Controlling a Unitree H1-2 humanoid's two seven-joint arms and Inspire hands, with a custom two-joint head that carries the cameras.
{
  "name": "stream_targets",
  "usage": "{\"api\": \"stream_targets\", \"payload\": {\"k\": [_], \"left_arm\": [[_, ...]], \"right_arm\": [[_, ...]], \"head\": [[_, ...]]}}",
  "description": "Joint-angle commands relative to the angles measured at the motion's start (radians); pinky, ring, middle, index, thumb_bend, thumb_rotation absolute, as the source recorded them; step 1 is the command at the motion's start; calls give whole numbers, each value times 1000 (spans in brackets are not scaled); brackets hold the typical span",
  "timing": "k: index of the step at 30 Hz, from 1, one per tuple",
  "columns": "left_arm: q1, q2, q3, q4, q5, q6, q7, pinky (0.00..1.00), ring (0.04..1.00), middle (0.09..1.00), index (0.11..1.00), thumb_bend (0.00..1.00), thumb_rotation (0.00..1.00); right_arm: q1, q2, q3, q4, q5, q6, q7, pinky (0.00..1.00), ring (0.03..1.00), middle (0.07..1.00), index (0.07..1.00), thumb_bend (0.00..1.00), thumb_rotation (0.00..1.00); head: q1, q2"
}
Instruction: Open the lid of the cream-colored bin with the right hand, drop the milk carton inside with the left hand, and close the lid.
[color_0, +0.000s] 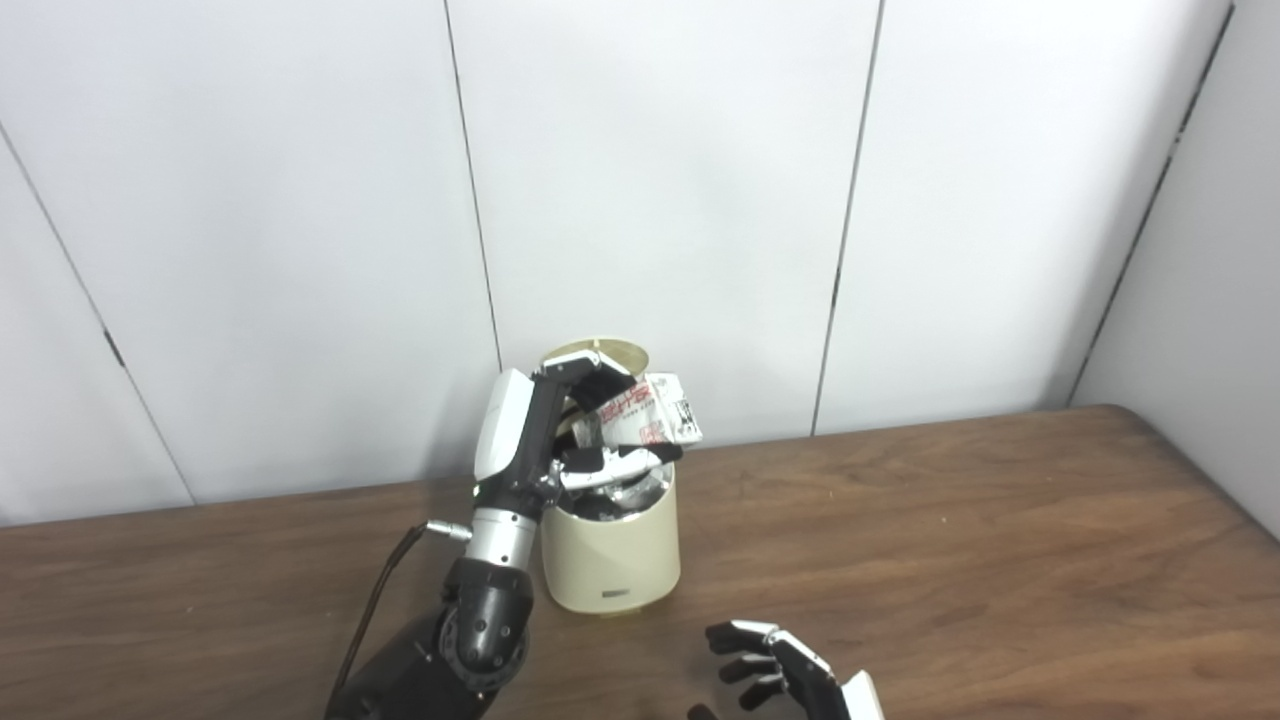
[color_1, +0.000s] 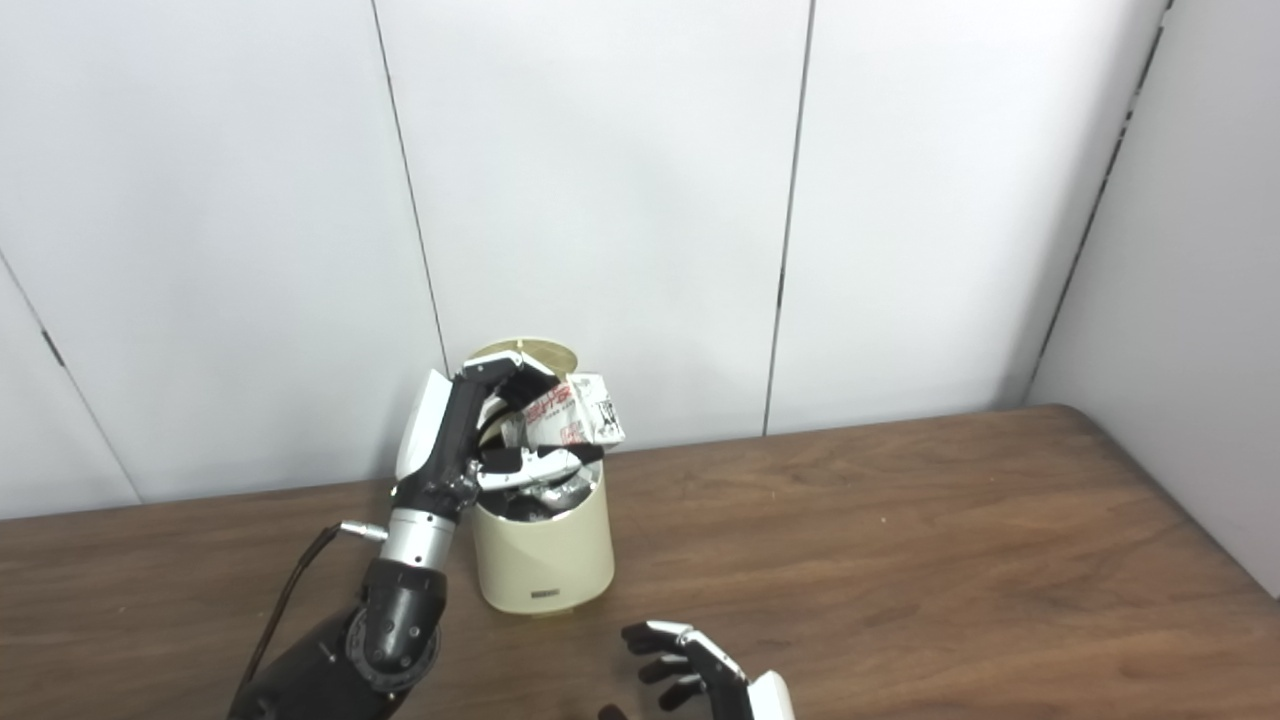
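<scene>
The cream-colored bin (color_0: 612, 555) stands on the table's rear left, its round lid (color_0: 598, 355) tipped up behind the mouth. My left hand (color_0: 560, 425) is over the open mouth, shut on the white milk carton (color_0: 645, 412) with red print, which lies tilted across the rim. My right hand (color_0: 780, 668) hovers low near the table's front edge, right of the bin and apart from it, fingers apart and curled, holding nothing. The bin's inside is dark and mostly hidden by the fingers.
The brown wooden table (color_0: 950, 540) stretches right of the bin to its right edge. White wall panels (color_0: 660, 200) rise close behind the bin. A black cable (color_0: 380, 600) runs along the left forearm.
</scene>
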Motion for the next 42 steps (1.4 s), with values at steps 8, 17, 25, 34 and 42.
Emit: {"api": "stream_targets", "payload": {"k": [8,17,25,34,42], "left_arm": [[-61,1,10,-4,2,-17,6,519,464,497,446,503,0],[-38,-1,61,-27,-42,-17,-121,562,513,502,455,516,0],[11,-44,273,-43,-122,-17,-444,600,518,516,499,876,366],[34,-76,403,-47,-115,-17,-608,619,554,543,544,1000,610],[45,-91,456,-58,-108,-17,-661,639,576,555,545,1000,573]], "right_arm": [[48,18,5,-33,-4,-15,-13,483,611,675,665,233,159],[55,16,6,-43,-1,-16,-12,491,618,674,666,230,106],[52,12,4,-36,8,-20,-8,498,622,677,668,227,115],[49,13,3,-41,8,-13,-5,498,623,674,663,221,74],[50,9,0,-40,13,-17,-1,505,625,674,666,223,87]], "head": [[-4,2],[0,9],[2,9],[7,9],[9,8]]}}
